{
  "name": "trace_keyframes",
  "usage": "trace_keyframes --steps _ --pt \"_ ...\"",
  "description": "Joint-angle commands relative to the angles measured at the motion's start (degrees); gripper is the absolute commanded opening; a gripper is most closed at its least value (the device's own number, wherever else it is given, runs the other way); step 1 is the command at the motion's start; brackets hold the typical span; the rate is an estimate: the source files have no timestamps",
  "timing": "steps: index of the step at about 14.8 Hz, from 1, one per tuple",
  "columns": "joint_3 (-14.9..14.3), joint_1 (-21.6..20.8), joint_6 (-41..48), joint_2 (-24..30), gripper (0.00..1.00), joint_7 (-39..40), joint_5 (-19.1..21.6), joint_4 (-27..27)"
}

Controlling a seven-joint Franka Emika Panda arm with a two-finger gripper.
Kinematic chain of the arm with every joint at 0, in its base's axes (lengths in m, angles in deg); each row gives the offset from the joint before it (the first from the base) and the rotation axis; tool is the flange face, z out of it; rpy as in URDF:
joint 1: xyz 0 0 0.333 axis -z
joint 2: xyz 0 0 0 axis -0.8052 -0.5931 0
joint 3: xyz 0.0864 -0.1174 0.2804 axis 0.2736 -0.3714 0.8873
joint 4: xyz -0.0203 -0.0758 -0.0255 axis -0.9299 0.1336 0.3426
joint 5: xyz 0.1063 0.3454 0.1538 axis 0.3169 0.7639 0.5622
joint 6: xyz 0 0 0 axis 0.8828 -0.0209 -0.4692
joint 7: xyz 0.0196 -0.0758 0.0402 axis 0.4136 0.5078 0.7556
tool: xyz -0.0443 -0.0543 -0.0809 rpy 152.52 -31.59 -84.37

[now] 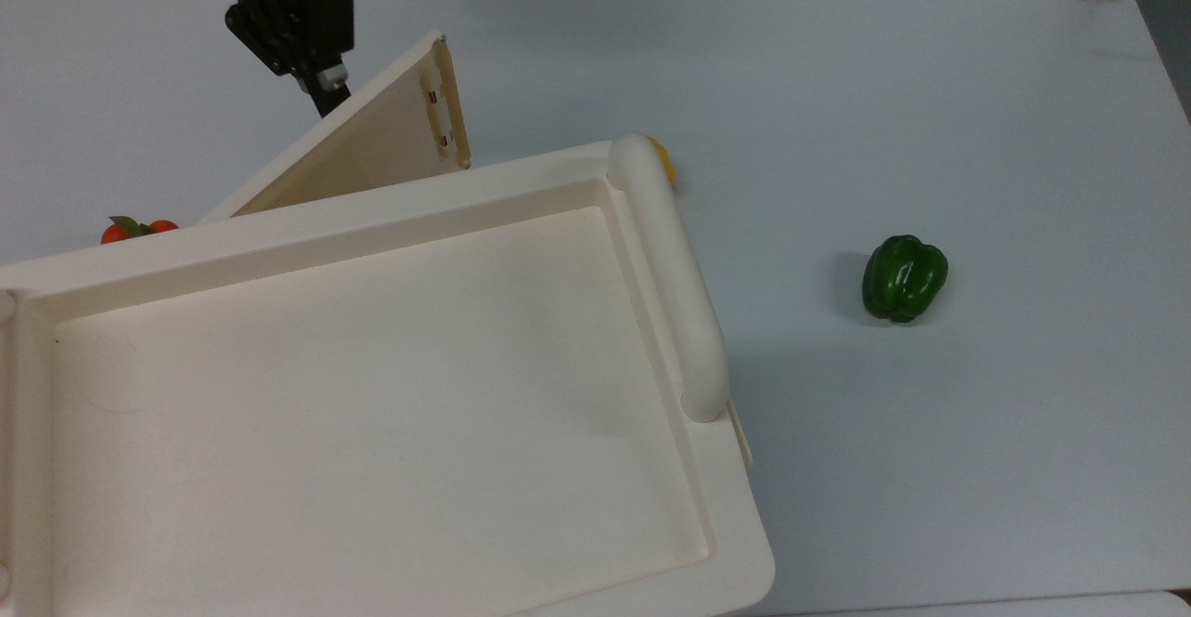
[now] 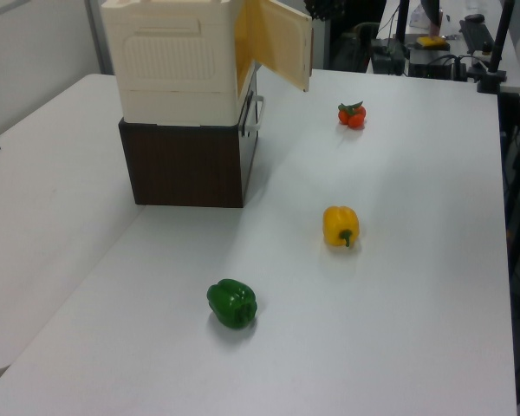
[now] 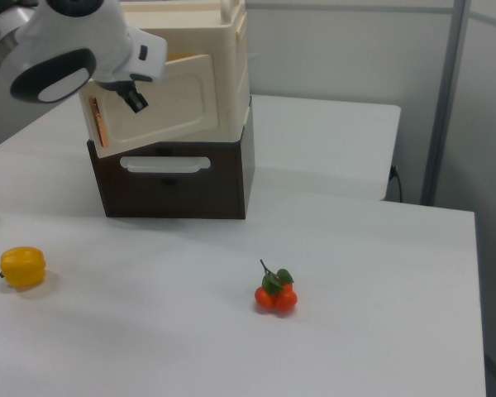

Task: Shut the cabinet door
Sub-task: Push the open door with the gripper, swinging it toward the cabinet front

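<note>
From my station I'd call this job partly done, with the last stretch of the swing left.

Going near to far in the left view: a green bell pepper sits closest on the table, a yellow bell pepper lies beyond it toward 1 o'clock, and a small bunch of tomatoes lies farther out again. None of them is in the door's path as far as I can judge.

The cabinet stands at about 10 o'clock in the left view, a cream unit stacked on a dark brown base with a pale drawer handle that faces the right view.

The cabinet door is ajar. In the top view it angles out from the cabinet's far edge toward the upper right, hinged at its lower left end, its free edge with the small fittings nearest the rounded bar. In the right view the panel hangs at a shallow angle with a gap open at its free side, so it isn't seated.

The hand is at the door's outer face, at or just beside the panel's upper edge in the top view. Its fingers are together; I read it as pushing, not gripping, though contact isn't clear.

What's left, by my reckoning: press the panel through the remaining angle until it lies flush with the cabinet front.
</note>
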Motion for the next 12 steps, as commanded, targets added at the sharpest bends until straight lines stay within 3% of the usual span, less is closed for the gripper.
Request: trace_keyframes --steps 1,7,12 --pt "3.89 -0.28 -9.34 -2.23 0.0 1.01 -1.77 0.41" --pt "7.32 -2.83 -26.83 -6.71 0.0 1.28 -3.17 0.41" --pt "7.77 -5.03 -33.62 -10.05 0.0 1.28 -3.71 1.63"
